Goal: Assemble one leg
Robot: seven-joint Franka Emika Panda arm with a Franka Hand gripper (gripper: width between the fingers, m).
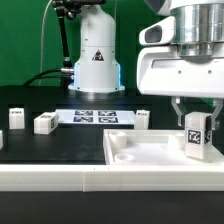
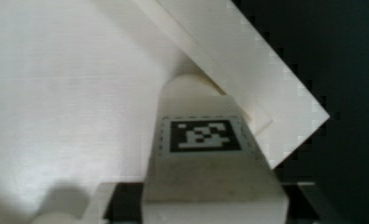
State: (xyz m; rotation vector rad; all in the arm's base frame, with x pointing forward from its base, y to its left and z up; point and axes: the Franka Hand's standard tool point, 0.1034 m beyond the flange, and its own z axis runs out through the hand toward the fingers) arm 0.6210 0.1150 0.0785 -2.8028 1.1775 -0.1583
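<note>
My gripper (image 1: 196, 112) is shut on a white leg (image 1: 196, 134) with a black-and-white marker tag, holding it upright over the exterior view's right part of the large white tray-like piece (image 1: 140, 158). In the wrist view the leg (image 2: 202, 140) runs out from between my dark fingers (image 2: 128, 203) toward the tray's raised rim (image 2: 252, 70). Whether the leg's lower end touches the tray floor, I cannot tell. Four more legs are on the black table: one (image 1: 16, 119) at the exterior view's left edge, two near it, one (image 1: 143, 118) behind the tray.
The marker board (image 1: 96, 117) lies flat on the table behind the tray. The arm's white base (image 1: 95, 60) stands behind it. A white ledge (image 1: 60, 180) runs along the front edge.
</note>
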